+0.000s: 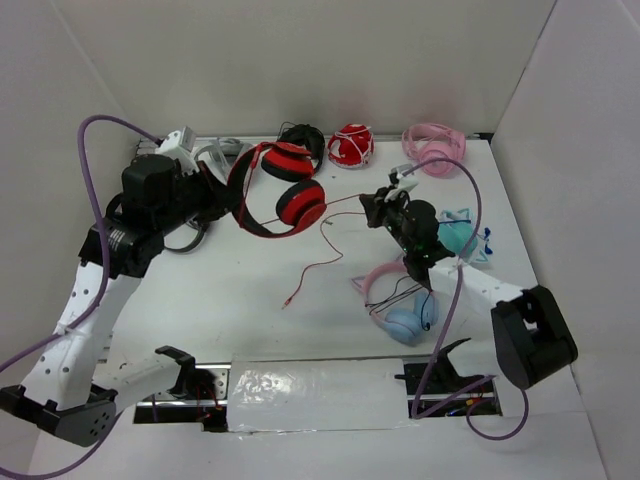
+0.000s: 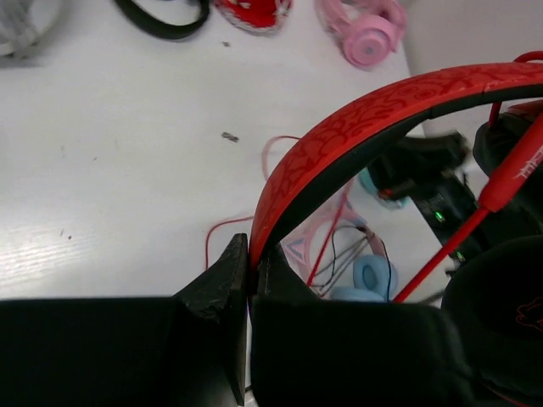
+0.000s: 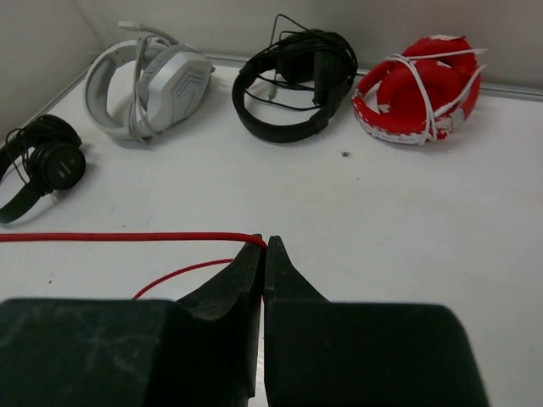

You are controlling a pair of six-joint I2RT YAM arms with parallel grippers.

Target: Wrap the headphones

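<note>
- The red over-ear headphones (image 1: 290, 185) hang at about 11 o'clock above the white desk (image 1: 230, 300), with both round earcups turned toward the middle.
- The left tool (image 2: 248, 259) is pressed together on their red patterned headband (image 2: 365, 127), pinching it near its middle. The band arcs away toward 2 o'clock in the left wrist view.
- The earcups do not touch the desk.
- The right tool (image 3: 265, 248) is pinched on the thin red cable (image 3: 127, 237), which runs taut from its tips toward 9 o'clock in the right wrist view.
- From above, the cable crosses from the nearer earcup to the right tool at about 2 o'clock. The rest lies slack on the desk, with its plug end (image 1: 288, 300) near 7 o'clock.
- Along the far edge lie a black pair (image 3: 293, 85) and a folded red pair wound with white cord (image 3: 420, 89) near 12 o'clock, and a pink pair (image 1: 435, 150) at 1 o'clock.
- A white-grey headset (image 3: 148, 76) and a small black pair (image 3: 42, 165) lie toward 11 o'clock.
- A pink-and-blue pair (image 1: 400, 315) lies at 5 o'clock, under the right arm.
</note>
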